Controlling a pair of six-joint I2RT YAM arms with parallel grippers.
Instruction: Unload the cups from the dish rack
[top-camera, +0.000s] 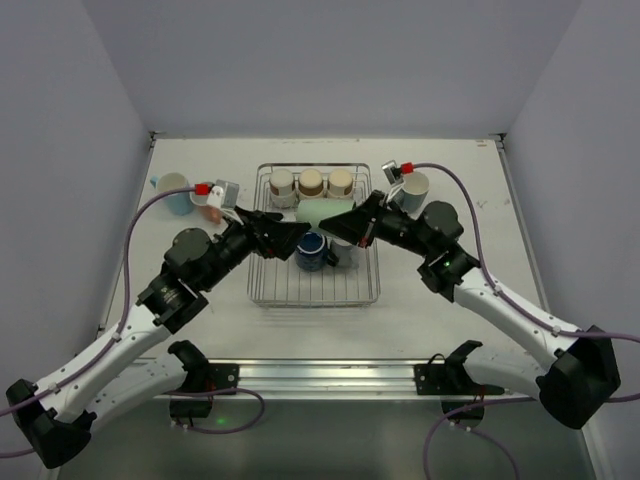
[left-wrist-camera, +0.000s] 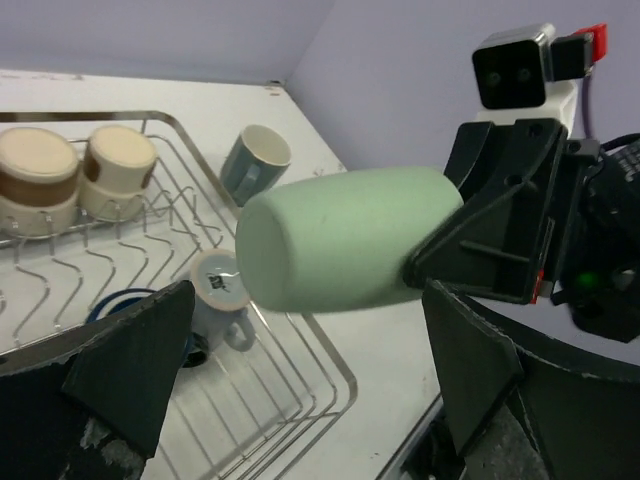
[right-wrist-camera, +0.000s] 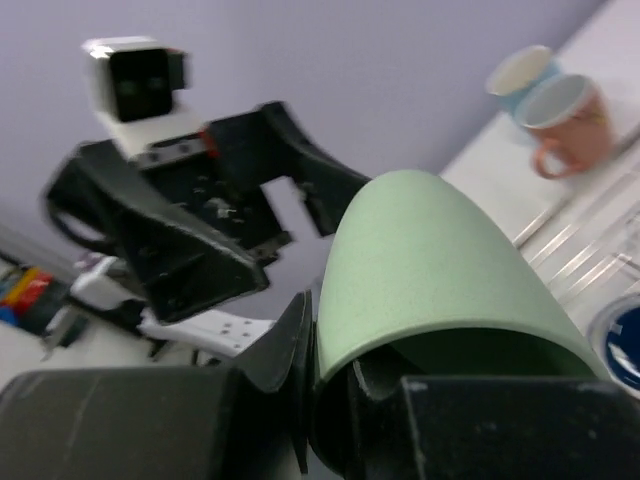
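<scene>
Silver wire forms the dish rack (top-camera: 310, 302), and everything is placed here relative to it. Inside the rack, toward its near half, a navy cup (top-camera: 312, 250) is seen, with a grey cup (left-wrist-camera: 222, 295) standing mouth-down just beside it; both are yet to be unloaded.

Above the middle of the rack, a sage-green cup (top-camera: 315, 213) is held sideways in the air. It is clamped at its rim by the right gripper (top-camera: 338, 224), with one finger inside the mouth and one outside. This grip is judged to be chosen because the rim is thin enough to pinch. The base of the cup is pointed toward the left gripper (top-camera: 290, 235), whose fingers are spread wide on either side of the cup, apart from it. A handover to the right arm is suggested, probably so that the cup can be set down on the right of the rack.

Along the far row of the rack, three cream cups (top-camera: 311, 182) are stood mouth-down. Outside the rack on the table (top-camera: 450, 330), a light-blue cup (top-camera: 174, 192) and a salmon cup (right-wrist-camera: 572, 118) are stood by its far left corner, and a slate-blue cup (top-camera: 412, 188) by its far right corner.
</scene>
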